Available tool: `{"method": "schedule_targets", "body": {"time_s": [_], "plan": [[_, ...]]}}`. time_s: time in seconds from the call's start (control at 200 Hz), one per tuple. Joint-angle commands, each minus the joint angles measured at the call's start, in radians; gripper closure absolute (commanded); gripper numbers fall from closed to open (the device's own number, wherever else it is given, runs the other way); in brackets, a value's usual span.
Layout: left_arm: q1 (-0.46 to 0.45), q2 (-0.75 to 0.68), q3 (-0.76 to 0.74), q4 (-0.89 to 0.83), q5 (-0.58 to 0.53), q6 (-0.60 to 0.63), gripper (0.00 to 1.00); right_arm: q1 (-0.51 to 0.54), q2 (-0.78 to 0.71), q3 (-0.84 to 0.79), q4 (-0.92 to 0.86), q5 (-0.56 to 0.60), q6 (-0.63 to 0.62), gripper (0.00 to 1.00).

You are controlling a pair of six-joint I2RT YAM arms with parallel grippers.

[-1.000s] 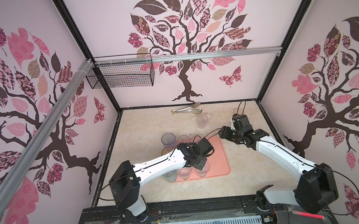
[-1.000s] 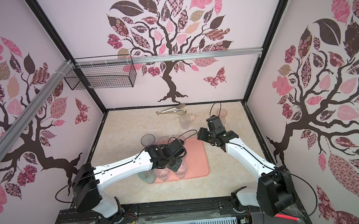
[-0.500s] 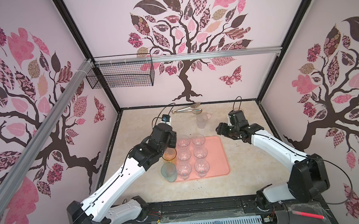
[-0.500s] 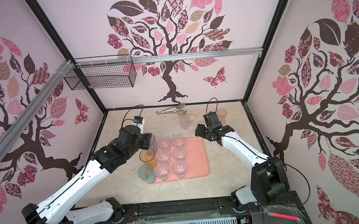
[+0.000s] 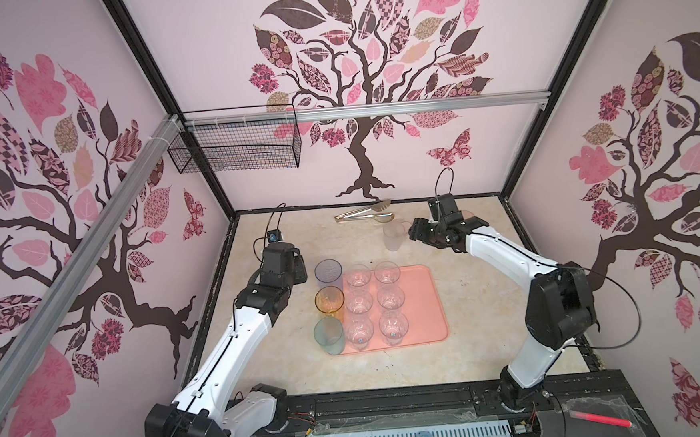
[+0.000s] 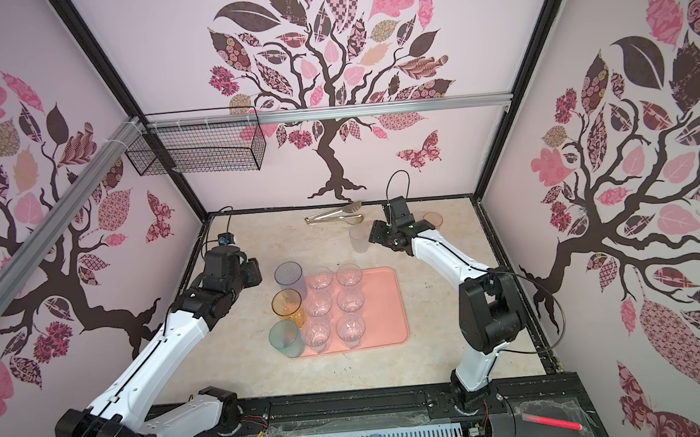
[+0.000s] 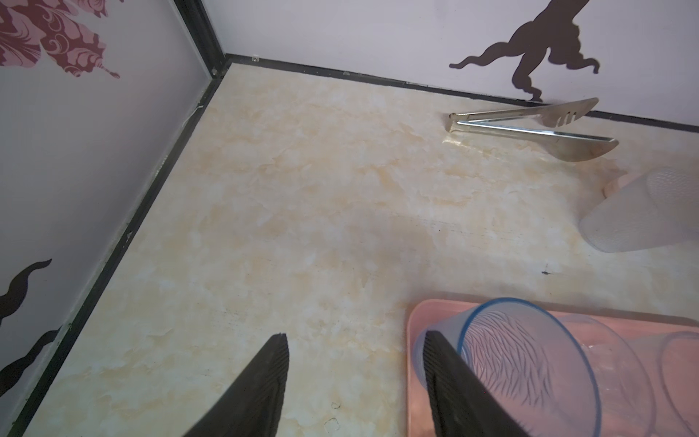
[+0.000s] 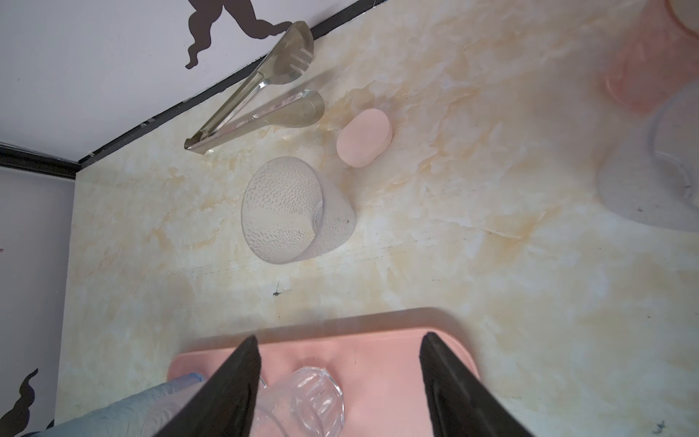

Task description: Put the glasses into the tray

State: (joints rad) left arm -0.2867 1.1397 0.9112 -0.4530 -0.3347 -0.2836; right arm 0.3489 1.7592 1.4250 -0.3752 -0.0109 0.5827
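The salmon-pink tray [image 5: 424, 306] [image 6: 385, 309] holds several glasses: blue [image 5: 328, 270], amber [image 5: 329, 300] and teal [image 5: 329, 335] ones down its left side, and short clear ones [image 5: 390, 298] beside them. My left gripper [image 5: 300, 268] [image 7: 355, 335] hangs open and empty just left of the blue glass [image 7: 529, 370], one finger close to its wall. A frosted glass [image 5: 393, 233] [image 8: 295, 212] stands on the table behind the tray. My right gripper [image 5: 417, 228] [image 8: 338, 336] is open and empty, just right of it. A pink glass [image 6: 432, 219] stands behind that arm.
Metal tongs [image 5: 365, 215] [image 7: 529, 125] lie by the back wall. A small pale pink blob [image 8: 365, 142] sits between them and the frosted glass. Another frosted glass [image 8: 650, 178] stands near the pink one. A wire basket [image 5: 236, 151] hangs at the left end of the back wall rail.
My left gripper has drawn back from over the tray to the left of the blue glass and opened wider. My right gripper has moved back and left, towards the frosted glass.
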Motion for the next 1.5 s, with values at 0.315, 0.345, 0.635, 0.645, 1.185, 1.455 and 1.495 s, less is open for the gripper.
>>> {"method": "schedule_targets", "body": {"time_s": [0.315, 0.345, 0.635, 0.645, 1.185, 1.455, 1.495], "plan": [[0.004, 0.098, -0.05, 0.036, 0.016, -0.019, 0.38, 0.004, 0.238, 0.231, -0.056, -0.001, -0.037, 0.31], [0.004, 0.101, -0.049, 0.032, 0.023, -0.021, 0.38, 0.004, 0.253, 0.241, -0.06, -0.002, -0.04, 0.31], [0.003, 0.128, -0.044, 0.024, 0.044, -0.017, 0.38, 0.004, 0.371, 0.329, -0.084, -0.033, -0.046, 0.36], [0.003, 0.129, -0.043, 0.023, 0.045, -0.017, 0.38, 0.005, 0.376, 0.334, -0.086, -0.033, -0.046, 0.36], [0.004, 0.123, -0.04, 0.019, 0.084, -0.02, 0.38, 0.016, 0.432, 0.433, -0.188, 0.0, -0.073, 0.86], [0.004, 0.108, -0.042, 0.025, 0.095, -0.023, 0.38, 0.025, 0.261, 0.356, -0.21, 0.007, -0.097, 0.98], [0.003, 0.106, -0.043, 0.025, 0.095, -0.023, 0.38, 0.025, 0.226, 0.336, -0.215, 0.011, -0.11, 0.98]]}}
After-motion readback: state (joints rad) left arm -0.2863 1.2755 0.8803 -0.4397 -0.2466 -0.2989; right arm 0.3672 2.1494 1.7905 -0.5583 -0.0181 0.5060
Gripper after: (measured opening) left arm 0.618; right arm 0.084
